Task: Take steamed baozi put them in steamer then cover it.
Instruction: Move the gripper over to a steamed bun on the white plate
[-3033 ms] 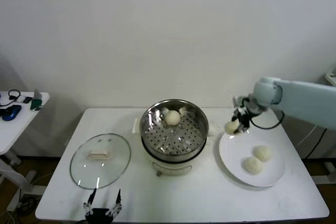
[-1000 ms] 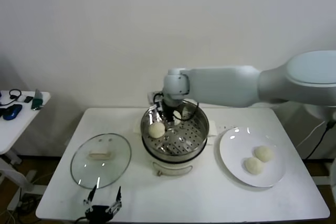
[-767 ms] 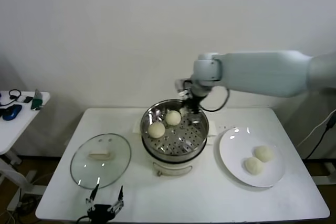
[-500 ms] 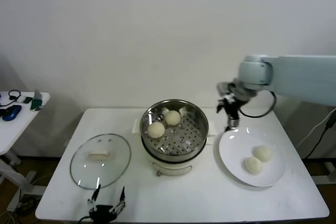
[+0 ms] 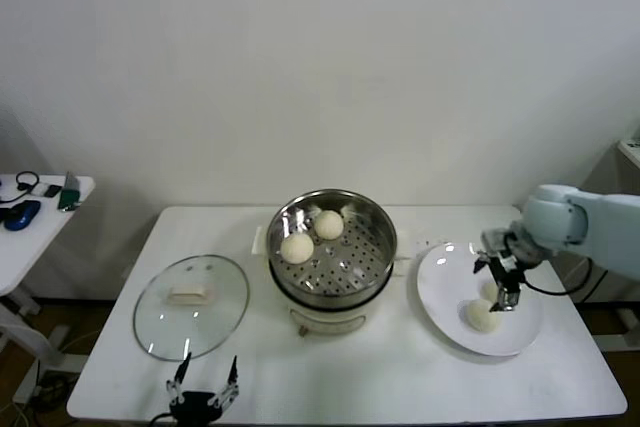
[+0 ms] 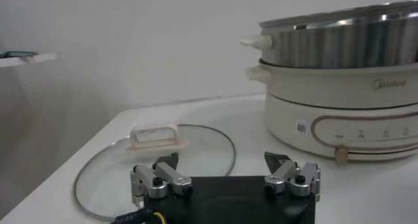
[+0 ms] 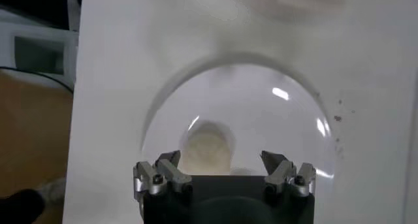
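**Right gripper poised over the plate, two buns already in the steamer**

The right gripper [image 5: 503, 285] hung over the white plate [image 5: 445, 297] on the right side of the tabletop [image 5: 400, 377], its fingers spread wide and holding nothing. It hovered directly above the two steamed baozi that remained on the plate: the nearer one [image 5: 482, 316] lay plainly in sight, while the farther one [image 5: 489, 290] was mostly hidden behind the gripper. In the right wrist view the open gripper [image 7: 224, 170] framed a single bun [image 7: 206, 144] on the plate [image 7: 287, 134], with the bun sitting between the two fingers but below them, not touched.

The steamer [image 5: 332, 297] stood at the middle of the tabletop, uncovered, its shiny pot resting on the cream-white base. Two baozi lay on the perforated tray toward the far-left part of the pot, one [image 5: 297, 247] beside the left wall and the other [image 5: 329, 224] just behind it, the two almost touching.

The cover [image 5: 191, 305] lay flat on the tabletop to the left of the steamer, handle up, apart from the pot. The left gripper [image 5: 203, 395] waited at the near edge of the tabletop just in front of the cover, fingers fully open and empty. The left wrist view showed those open fingers [image 6: 155, 178] close before the glass cover [image 6: 196, 150], with the steamer [image 6: 339, 114] standing farther off.

A small side table [image 5: 40, 212] with a few dark items stood off to the far left.
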You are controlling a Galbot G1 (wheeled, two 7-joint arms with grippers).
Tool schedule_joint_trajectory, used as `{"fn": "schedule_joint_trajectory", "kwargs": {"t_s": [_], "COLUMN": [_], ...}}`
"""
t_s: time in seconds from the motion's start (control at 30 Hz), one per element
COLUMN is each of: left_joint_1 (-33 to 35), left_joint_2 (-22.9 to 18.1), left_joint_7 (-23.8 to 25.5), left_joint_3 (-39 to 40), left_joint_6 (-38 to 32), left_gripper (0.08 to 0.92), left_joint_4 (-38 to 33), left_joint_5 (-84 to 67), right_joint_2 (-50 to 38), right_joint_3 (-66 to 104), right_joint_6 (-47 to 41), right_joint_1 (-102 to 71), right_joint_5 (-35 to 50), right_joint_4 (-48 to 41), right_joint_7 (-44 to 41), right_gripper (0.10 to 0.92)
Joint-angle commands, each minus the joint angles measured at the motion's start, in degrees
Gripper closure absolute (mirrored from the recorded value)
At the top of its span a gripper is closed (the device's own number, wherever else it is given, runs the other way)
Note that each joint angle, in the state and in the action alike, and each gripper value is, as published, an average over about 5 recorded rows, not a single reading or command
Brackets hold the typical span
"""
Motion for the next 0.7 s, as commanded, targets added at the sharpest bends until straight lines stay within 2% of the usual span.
{"fn": "schedule_joint_trajectory", "kwargs": {"t_s": [0.03,0.5,0.7], "left_joint_1": [0.1,0.6,0.8], "left_joint_2": [-0.1,-0.2,-0.2], "left_joint_7": [0.0,-0.1,-0.1], "left_joint_3": [-0.2,-0.3,-0.2], "left_joint_6": [-0.1,0.3,0.4], "left_gripper": [0.177,0.177,0.177], "left_joint_4": [0.3,-0.1,-0.4], "left_joint_5": [0.0,0.3,0.5], "right_joint_2": [-2.8,2.5,3.3], "right_joint_3": [13.1,20.1,20.6], "right_joint_6": [0.3,-0.3,-0.3], "right_joint_1": [-17.1,-25.3,-25.0], "right_joint_5": [-7.3,-5.5,-4.9], "right_joint_4": [-7.1,-12.3,-11.9], "right_joint_7": [1.0,2.0,1.9], "right_gripper": [0.203,0.203,0.232]}}
